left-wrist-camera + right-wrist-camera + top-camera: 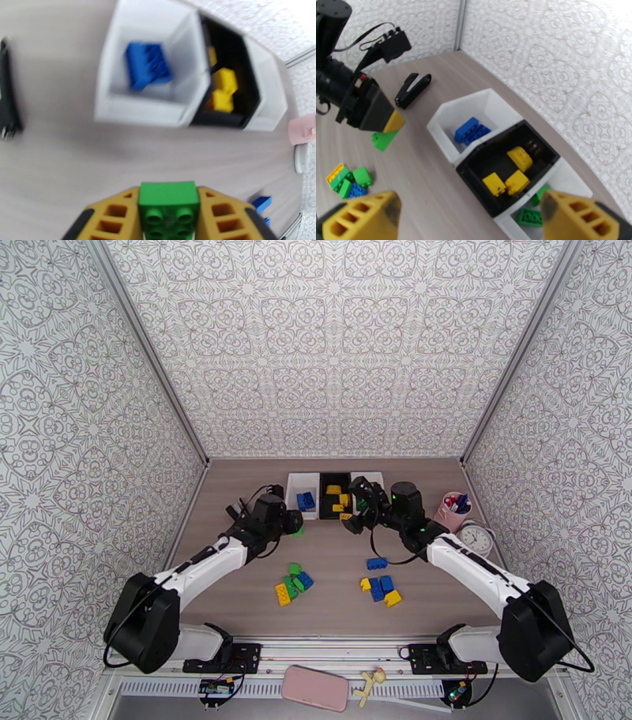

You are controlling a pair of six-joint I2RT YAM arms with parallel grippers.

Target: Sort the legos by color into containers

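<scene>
Wood-grain table (332,611); containers (336,494) stand in a row at its far edge. Clamped on a green lego (168,207), the left gripper (168,193) sits before the left white bin (138,112). The right white bin (268,98) with the greens lies rightward past the black bin (217,119), and the right gripper (470,203), wide and empty, hovers nearer it.

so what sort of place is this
Probably a robot test booth, not a home: patterned wall panels box in a wood-look table, two robot arms are bolted at its near edge, and legos with sorting bins look staged.
</scene>
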